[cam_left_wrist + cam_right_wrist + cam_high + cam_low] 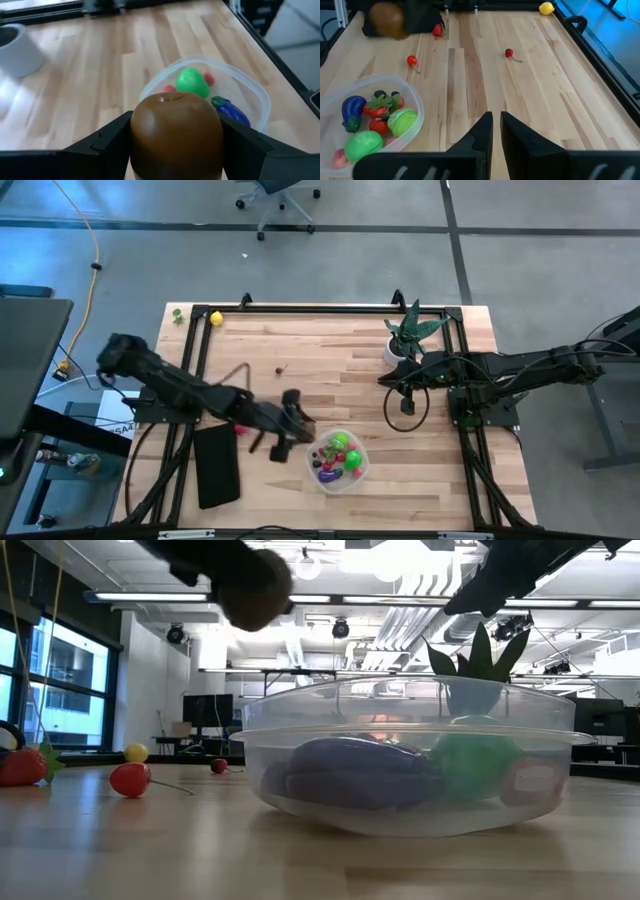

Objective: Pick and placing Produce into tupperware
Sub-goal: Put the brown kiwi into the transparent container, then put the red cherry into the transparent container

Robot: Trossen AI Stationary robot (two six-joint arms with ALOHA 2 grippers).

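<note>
- Left gripper [175,145] clamped on brown produce piece [176,131], carried above the table just left of the tupperware [357,470], not yet over it.
- Tupperware sits near the table's front edge, centre-right; already holds green pieces [402,121], a purple piece [352,110] and small red ones.
- Step in hand: transport of the brown piece to the container.
- Next move calls for shifting right over the rim, lowering, then opening the fingers.
- Still loose on the table: cherry [279,369], yellow piece [216,319], red pieces [130,779] on the left.
- Right gripper [496,131] pressed together, holding nothing, waiting right of centre near the potted plant [408,333].
</note>
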